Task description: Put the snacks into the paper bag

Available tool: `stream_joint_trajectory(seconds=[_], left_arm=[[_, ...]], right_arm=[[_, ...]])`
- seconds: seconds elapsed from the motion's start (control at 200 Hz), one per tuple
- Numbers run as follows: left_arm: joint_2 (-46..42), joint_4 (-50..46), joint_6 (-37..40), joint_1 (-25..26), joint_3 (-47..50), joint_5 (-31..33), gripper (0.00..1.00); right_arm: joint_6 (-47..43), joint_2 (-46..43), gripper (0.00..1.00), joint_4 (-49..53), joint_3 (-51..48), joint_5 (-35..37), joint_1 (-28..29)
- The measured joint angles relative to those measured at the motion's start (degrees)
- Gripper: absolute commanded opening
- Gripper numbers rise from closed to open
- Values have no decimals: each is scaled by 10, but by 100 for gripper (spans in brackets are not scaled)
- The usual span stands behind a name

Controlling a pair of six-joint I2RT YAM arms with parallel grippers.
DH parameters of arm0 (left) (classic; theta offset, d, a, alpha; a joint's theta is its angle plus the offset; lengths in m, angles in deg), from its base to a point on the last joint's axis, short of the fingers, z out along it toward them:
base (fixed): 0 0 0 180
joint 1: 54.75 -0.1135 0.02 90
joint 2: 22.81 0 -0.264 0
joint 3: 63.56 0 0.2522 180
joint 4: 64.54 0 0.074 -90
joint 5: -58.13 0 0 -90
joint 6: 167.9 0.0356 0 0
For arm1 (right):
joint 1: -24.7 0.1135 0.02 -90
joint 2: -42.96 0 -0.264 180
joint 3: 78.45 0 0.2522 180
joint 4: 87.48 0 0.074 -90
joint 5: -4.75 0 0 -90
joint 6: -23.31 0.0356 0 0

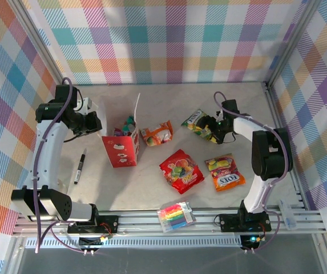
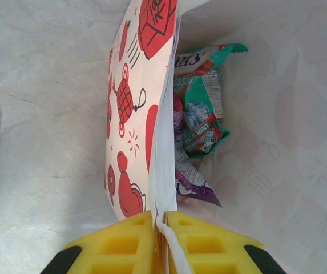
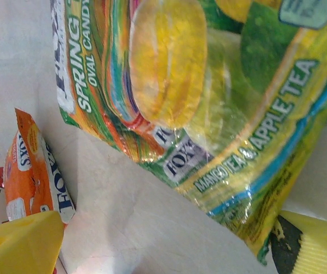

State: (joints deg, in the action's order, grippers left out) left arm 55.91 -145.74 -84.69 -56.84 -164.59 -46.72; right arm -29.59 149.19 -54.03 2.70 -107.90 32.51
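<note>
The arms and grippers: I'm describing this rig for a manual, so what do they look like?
The left arm has white links, black joints and a lilac cable looped alongside. The right arm has white links, black joints and the same lilac cable. The left gripper has yellow fingers with rectangular pockets; the right gripper has yellow, partly ribbed fingers.

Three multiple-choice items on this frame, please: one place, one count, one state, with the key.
1. Relative to the paper bag, the black pen lies: A. to its left; B. inside it; C. to its right.
2. Candy pouches lying on the table outside the bag: A. two; B. four; C. six.
3. The left end effector is: A. open over the pen; B. shut on the bag's wall; C. shut on a pouch.
Key: 1 A, the pen sits left of the bag. 2 B, orange, yellow-green, red and orange-red pouches lie out. 3 B, its yellow fingers pinch the wall.
</note>
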Motion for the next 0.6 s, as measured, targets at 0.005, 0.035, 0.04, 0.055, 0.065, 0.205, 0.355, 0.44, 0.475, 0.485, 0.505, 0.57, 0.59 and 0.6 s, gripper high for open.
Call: stream_joint_trajectory(seconds=[0.005, 0.035, 0.04, 0.055, 0.065, 0.205, 0.355, 0.44, 0.475, 0.485, 0.505, 0.57, 0.59, 0.6], left_arm=[[0, 0, 0, 0, 0, 0, 13], [0, 0, 0, 0, 0, 0, 13], [0, 0, 0, 0, 0, 0, 13], [0, 0, 0, 0, 0, 0, 13], [0, 0, 0, 0, 0, 0, 13], [4, 0, 0, 0, 0, 5, 13], [7, 0, 0, 0, -1, 6, 13], [11, 0, 0, 0, -6, 6, 13], [14, 0, 0, 0, -8, 6, 13], [14, 0, 0, 0, -9, 6, 13], [15, 0, 0, 0, -9, 6, 13], [18, 0, -1, 0, -11, 6, 13], [19, 0, -2, 0, -11, 6, 13], [19, 0, -2, 0, -12, 6, 13]], right_arm=[[0, 1, 91, 0, 0, 0, 0], [0, 7, 91, 0, 4, 0, 0], [0, 7, 92, 0, 5, 0, 0], [0, 10, 91, 0, 6, 0, 0], [0, 12, 92, 0, 7, 0, 0], [-1, 25, 92, 10, 16, 8, 0], [-5, 27, 92, 18, 25, 22, 0], [-5, 28, 89, 17, 25, 25, 0], [-4, 30, 88, 15, 25, 24, 0], [-4, 30, 88, 14, 25, 24, 0], [-3, 31, 87, 10, 25, 24, 0], [2, 38, 85, -2, 25, 23, 0], [3, 40, 85, -5, 25, 22, 0], [5, 42, 84, -6, 25, 22, 0]])
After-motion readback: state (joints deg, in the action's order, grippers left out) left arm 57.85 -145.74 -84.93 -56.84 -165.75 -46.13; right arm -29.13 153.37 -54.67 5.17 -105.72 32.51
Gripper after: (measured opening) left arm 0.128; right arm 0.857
